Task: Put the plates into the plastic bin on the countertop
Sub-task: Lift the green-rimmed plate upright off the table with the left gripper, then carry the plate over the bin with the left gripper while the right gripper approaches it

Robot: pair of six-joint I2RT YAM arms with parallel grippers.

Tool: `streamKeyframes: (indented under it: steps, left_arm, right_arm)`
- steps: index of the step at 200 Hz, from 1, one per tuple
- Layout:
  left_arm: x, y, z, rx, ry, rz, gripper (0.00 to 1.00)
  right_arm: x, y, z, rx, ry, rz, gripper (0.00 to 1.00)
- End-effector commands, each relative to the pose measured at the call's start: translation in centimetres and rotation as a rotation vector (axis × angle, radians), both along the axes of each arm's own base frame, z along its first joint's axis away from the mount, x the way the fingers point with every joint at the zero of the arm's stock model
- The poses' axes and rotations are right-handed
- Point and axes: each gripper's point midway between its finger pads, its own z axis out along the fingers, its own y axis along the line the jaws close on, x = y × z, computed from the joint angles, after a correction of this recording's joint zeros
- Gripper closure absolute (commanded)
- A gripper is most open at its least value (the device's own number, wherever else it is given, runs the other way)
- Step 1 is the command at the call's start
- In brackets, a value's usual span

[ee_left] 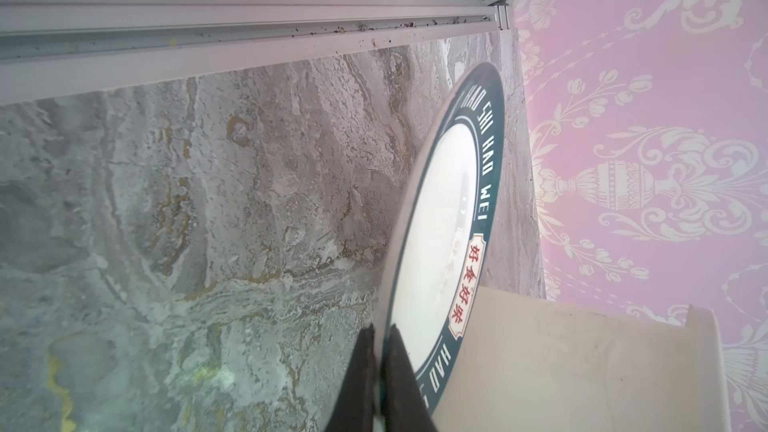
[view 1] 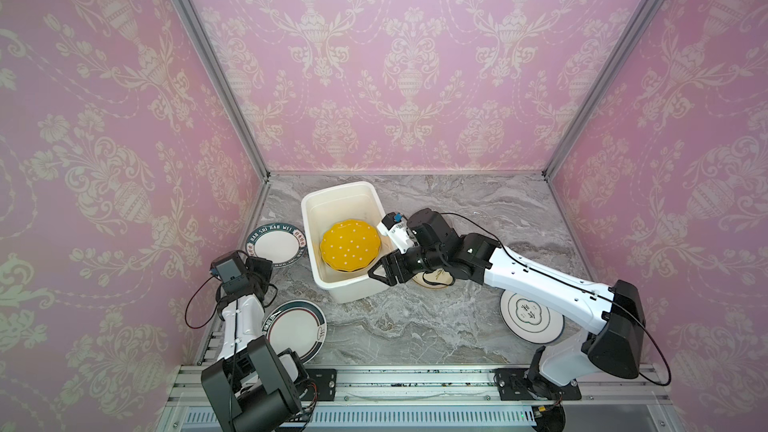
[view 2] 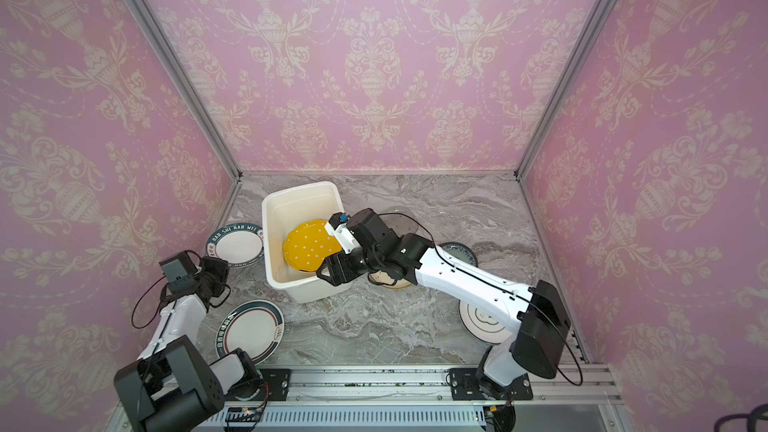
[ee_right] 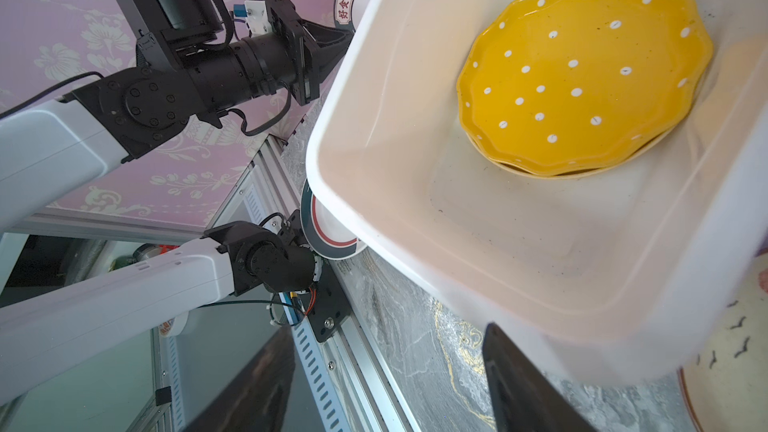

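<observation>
"Over by the left wall, see it? The left gripper (ee_left: 382, 326) is pinched tight on the rim of that round white plate with the dark green lettered band (ee_left: 436, 222). The plate is held tilted up off the grey marble-look countertop (view 1: 415, 326), just beside the deep white plastic bin (view 1: 307, 218), outside it."

"Thin hold, right at the edge. What would make the lift go well?"

"Carry it up, I'd say, over the bin's wall on that side before turning it flat. A glazed rim could slip in a pinch like that, so go slowly."

"And where should it land?"

"On the scalloped yellow plate with white dots (view 1: 350, 245), which sits in the bin atop a paler yellow plate (ee_right: 582, 176). Lower it close before letting go; glaze dropped on glaze may chip."

"The other arm looks in the way."

"The right gripper (view 1: 376, 274) has its jaws apart at the bin's near right corner, holding nothing. From here I can't tell whether a finger touches the wall. It ought to pull clear before the plate comes over."
</observation>
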Motion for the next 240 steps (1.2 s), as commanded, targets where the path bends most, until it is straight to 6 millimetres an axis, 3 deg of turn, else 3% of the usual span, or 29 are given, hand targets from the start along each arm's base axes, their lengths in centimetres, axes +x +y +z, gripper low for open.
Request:
streamKeyframes:
  steps: [1,30,52,57,83,116,127,129,134,177,182,209,240]
  left_arm:
    - [0.7,1.2,3.6,0.037,-0.048,0.046,1.0]
    - [0.6,2.8,7.0,0.092,-0.109,0.144,1.0]
    - [1.6,3.6,9.0,0.102,-0.133,0.15,1.0]
    - [2.3,3.8,10.8,0.114,-0.168,0.146,1.0]
    - [3.5,4.6,14.5,0.132,-0.252,0.16,1.0]
    - [5.7,3.4,18.9,0.121,-0.364,0.093,1.0]
    - [6.3,2.4,20.2,0.116,-0.403,0.06,1.0]
    - [6.5,2.1,20.4,0.112,-0.41,0.05,1.0]
    - [6.9,1.6,20.9,0.106,-0.425,0.032,1.0]
    - [9.0,-4.3,24.2,0.051,-0.526,-0.154,1.0]
    - [9.3,-5.2,24.5,0.044,-0.531,-0.182,1.0]
    - [9.8,-10.7,25.6,-0.002,-0.535,-0.376,1.0]
    - [8.5,-16.4,25.1,-0.087,-0.513,-0.572,1.0]
  right_arm:
    - [0.4,-0.4,1.6,0.055,-0.012,-0.05,0.28]
    - [0.2,-0.5,1.7,0.095,0.012,-0.075,0.29]
    - [-0.2,-1.0,1.6,0.104,0.024,-0.079,0.29]
    - [-0.3,-1.1,1.7,0.106,0.022,-0.078,0.29]
    - [-0.6,-1.7,2.1,0.117,0.002,-0.08,0.29]
    - [-0.5,-2.2,3.0,0.155,-0.033,-0.103,0.28]
    - [-0.2,-2.4,3.9,0.182,-0.059,-0.115,0.28]
    - [-0.3,-2.6,2.9,0.166,-0.049,-0.117,0.28]
    - [-0.3,-2.7,2.8,0.166,-0.053,-0.121,0.28]
    - [0.8,-3.4,4.7,0.213,-0.065,-0.174,0.27]
    - [1.1,-3.4,6.6,0.246,-0.084,-0.178,0.27]
    - [3.0,-5.2,9.6,0.353,-0.06,-0.257,0.27]
    - [5.1,-9.2,12.8,0.456,-0.101,-0.368,0.26]
